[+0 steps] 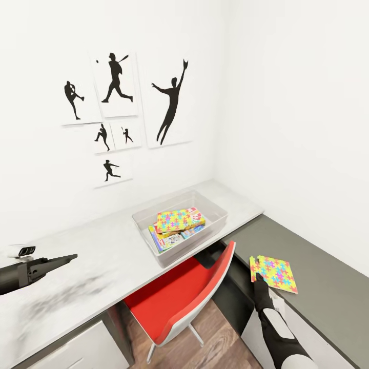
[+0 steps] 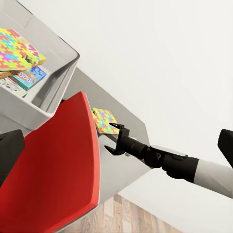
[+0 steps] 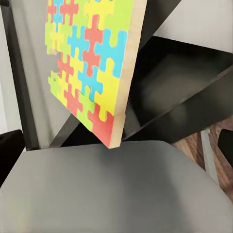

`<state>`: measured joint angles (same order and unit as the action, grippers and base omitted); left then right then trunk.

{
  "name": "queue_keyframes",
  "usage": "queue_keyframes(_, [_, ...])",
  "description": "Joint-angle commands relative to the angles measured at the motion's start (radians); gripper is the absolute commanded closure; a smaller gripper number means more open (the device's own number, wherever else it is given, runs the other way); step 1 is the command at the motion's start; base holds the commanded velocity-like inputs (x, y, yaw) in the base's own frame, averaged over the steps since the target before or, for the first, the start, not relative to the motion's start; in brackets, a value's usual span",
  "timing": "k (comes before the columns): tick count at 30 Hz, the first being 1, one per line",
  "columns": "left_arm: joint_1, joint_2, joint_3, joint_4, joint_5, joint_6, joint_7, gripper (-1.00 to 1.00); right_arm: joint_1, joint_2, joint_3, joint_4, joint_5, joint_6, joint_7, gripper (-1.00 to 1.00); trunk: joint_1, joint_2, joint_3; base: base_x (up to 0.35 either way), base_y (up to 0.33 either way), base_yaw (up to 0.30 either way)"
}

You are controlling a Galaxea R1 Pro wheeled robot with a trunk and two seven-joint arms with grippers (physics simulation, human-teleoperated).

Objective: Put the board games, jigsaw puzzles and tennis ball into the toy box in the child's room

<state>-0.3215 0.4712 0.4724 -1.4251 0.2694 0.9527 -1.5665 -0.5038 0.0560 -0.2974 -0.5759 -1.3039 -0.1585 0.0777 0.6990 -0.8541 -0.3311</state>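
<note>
The right pincer [image 1: 256, 277] is open at the near edge of a jigsaw puzzle [image 1: 274, 273] on the lower dark counter [image 1: 328, 287]; it does not grip it yet. The left pincer [image 1: 69, 258] hovers over the pale counter, state unclear. Beyond it, the toy box [image 1: 218, 218] holds 1 jigsaw atop board games [image 1: 171, 241].

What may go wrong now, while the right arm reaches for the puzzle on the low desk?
The jigsaw puzzle lies at the near edge of the lower desk section, so the right gripper may push it off. The red chair stands between it and the toy box and may block the carry.
</note>
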Motion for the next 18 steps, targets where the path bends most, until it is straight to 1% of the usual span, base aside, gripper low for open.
queue_keyframes(1, [-0.001, 0.000, 0.000, 0.000, -0.001, 0.010, -0.004, -1.00, -0.001, 0.001, -0.003, 0.001, -0.011, -0.001, 0.007, -1.00, 0.000, -0.001, -0.001, 0.000, 0.004, 0.000])
queue_keyframes(8, [-0.001, 0.000, 0.000, 0.000, -0.001, 0.008, -0.004, -1.00, -0.017, 0.001, -0.002, 0.006, -0.011, -0.001, 0.008, -1.00, 0.000, -0.001, -0.001, 0.005, 0.001, 0.000])
queue_keyframes(18, [-0.001, 0.000, 0.000, 0.000, -0.001, 0.008, -0.004, -1.00, -0.019, -0.001, -0.002, 0.008, -0.011, -0.002, 0.008, -1.00, 0.000, -0.001, -0.001, 0.060, 0.000, 0.000])
